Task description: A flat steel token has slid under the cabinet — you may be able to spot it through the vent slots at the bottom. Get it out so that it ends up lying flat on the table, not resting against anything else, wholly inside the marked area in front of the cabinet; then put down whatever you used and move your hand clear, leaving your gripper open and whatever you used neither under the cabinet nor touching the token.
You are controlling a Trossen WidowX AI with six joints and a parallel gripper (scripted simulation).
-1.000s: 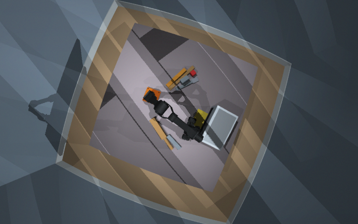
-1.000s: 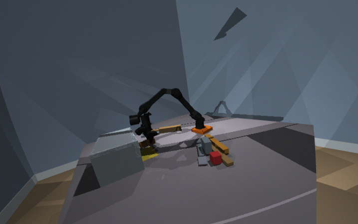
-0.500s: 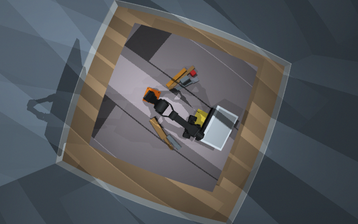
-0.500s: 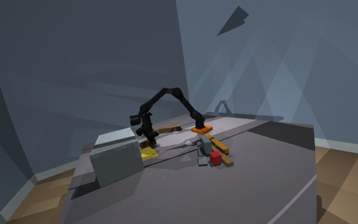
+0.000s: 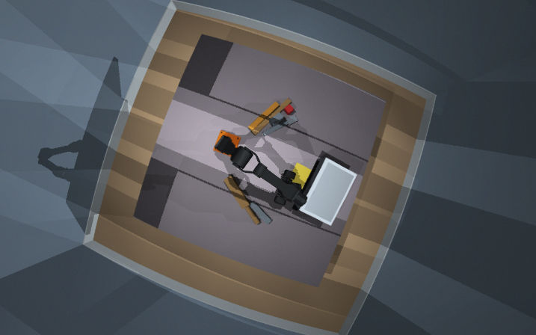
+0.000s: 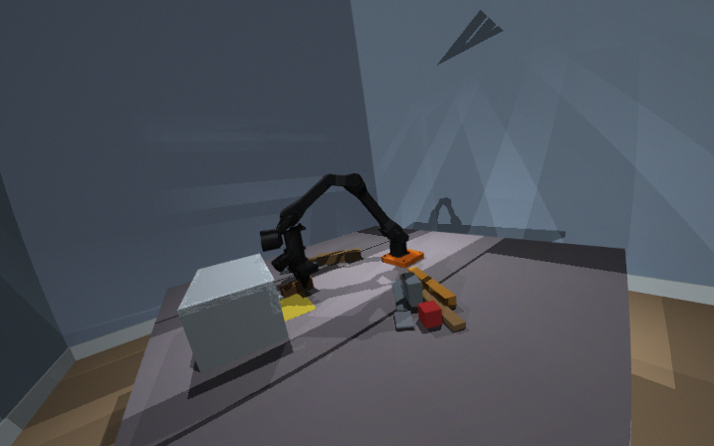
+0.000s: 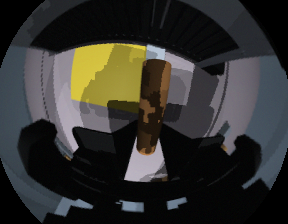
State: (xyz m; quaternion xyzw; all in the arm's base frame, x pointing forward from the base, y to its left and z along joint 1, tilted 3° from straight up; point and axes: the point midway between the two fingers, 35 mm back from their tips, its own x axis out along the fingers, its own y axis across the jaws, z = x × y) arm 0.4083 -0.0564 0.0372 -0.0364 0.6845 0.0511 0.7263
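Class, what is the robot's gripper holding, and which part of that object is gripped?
A tool with a brown handle; the gripper grips it by that handle, nearer its rear end.

The 1 black arm (image 5: 278, 182) (image 6: 343, 180) arches forward, its gripper (image 6: 305, 283) (image 7: 148, 123) low, 2 fingers clamped.
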